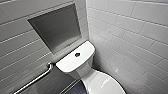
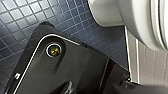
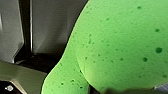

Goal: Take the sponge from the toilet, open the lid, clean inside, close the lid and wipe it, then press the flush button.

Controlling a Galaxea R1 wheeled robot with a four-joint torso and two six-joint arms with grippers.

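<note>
The toilet [image 1: 83,72] stands in the corner with its long axis running from the tank [image 1: 71,62] by the wall out to the bowl, front end pointing away from the tiles. The lid [image 1: 102,84] lies down flat over the bowl, a smooth, glossy white oval. A small round flush button [image 1: 77,54] sits in the middle of the flat, rounded tank top. The sponge [image 3: 117,42] is bright green, soft and pocked with little dark pores; it is up at the right gripper [image 3: 96,89], which pinches it so that a crease runs into the foam (which way its long side points I cannot tell from so close). Whether the left gripper is wide or narrow I cannot tell; it hangs low beside the ceramic bowl [image 2: 135,20], over the floor [image 2: 62,17] of small dark blue squares. A square niche [image 1: 56,27] is set into the white wall tiles [image 1: 130,32], and a steel grab bar [image 1: 35,80] slants below it.
</note>
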